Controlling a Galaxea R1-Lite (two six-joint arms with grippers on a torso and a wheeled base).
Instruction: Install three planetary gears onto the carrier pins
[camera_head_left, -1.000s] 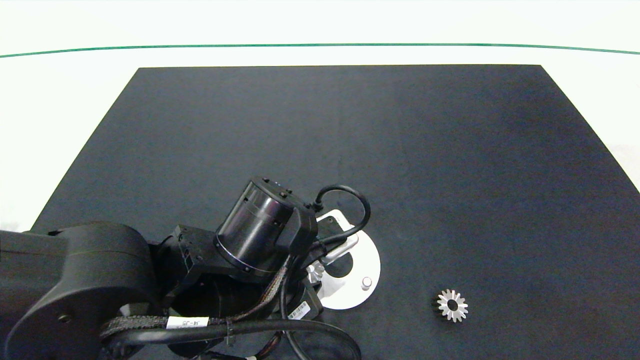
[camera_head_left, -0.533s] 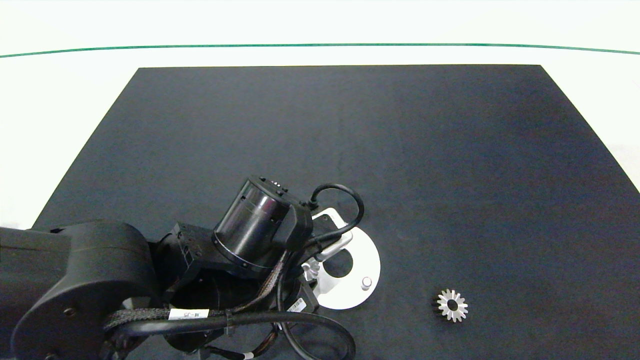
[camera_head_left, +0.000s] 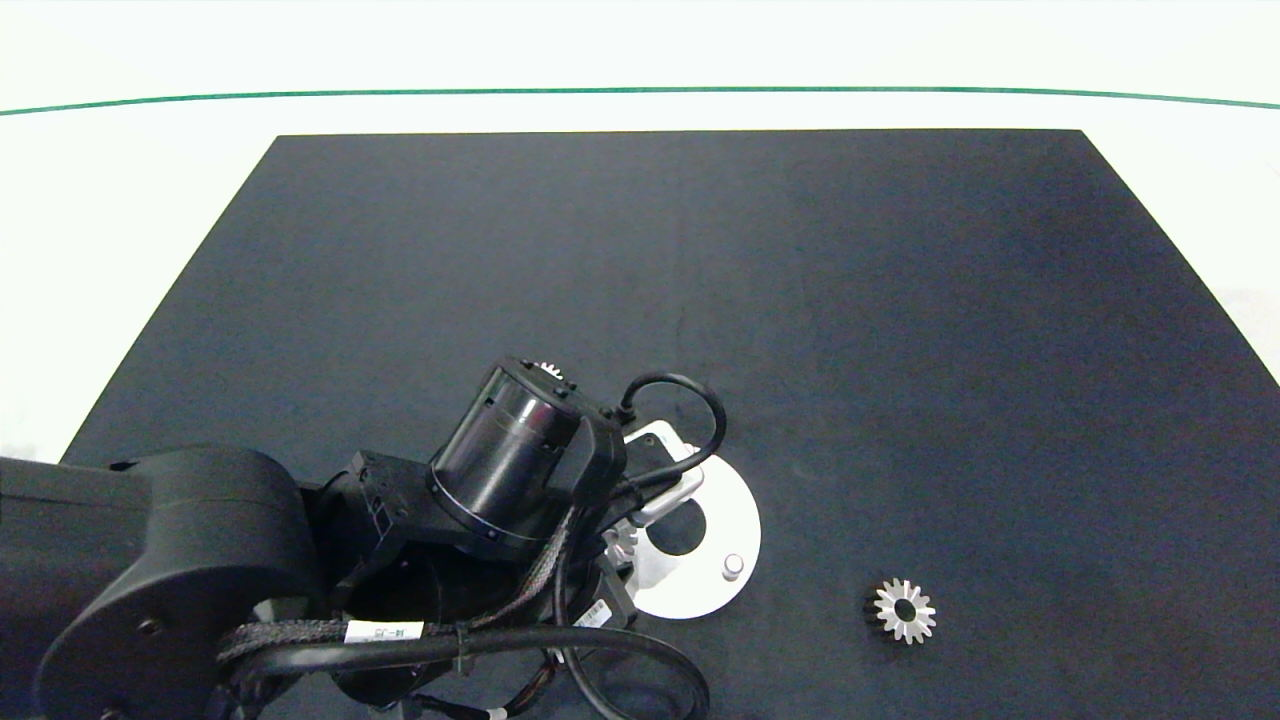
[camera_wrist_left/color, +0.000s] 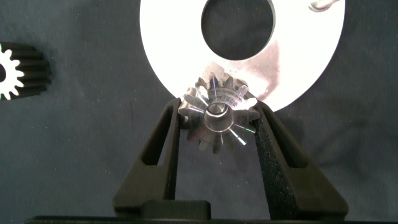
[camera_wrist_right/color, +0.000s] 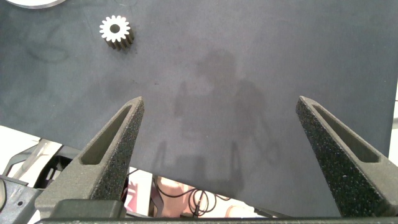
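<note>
Dark matting (camera_head_left: 800, 300) covers the work surface, laid on a white table (camera_head_left: 120, 200) crossed at its far side by a thin green line (camera_head_left: 640, 91).

Nearest to you, the left arm enters from the left and its bulk hides the near-left part of the white carrier disc (camera_head_left: 735, 520). The left gripper (camera_wrist_left/color: 216, 121) is clamped on one planetary gear (camera_wrist_left/color: 214, 112), its two fingers pressing the toothed flanks from either side. In the left wrist view this gear sits over the rim of the disc, centre hole showing; whether a carrier pin lies under it cannot be told, so treat this gear as being placed, not seated.

Beside it, one bare carrier pin (camera_head_left: 733, 565) stands upright on the exposed right part of the disc, with no gear on it. The remaining pin is not visible.

Further right, well apart from the disc, a second gear (camera_head_left: 905, 610) lies flat on the matting, untouched. The right gripper (camera_wrist_right/color: 217, 149) hangs above bare matting with its fingers spread wide and nothing between them; this gear shows at the edge of its view.

Beyond the left wrist housing, a third gear (camera_head_left: 547, 371) peeps out on the matting; the left wrist view shows it (camera_wrist_left/color: 12, 70) lying apart from the disc.

Judged progress: no gear is confirmed seated; one is in hand, two await pickup.
</note>
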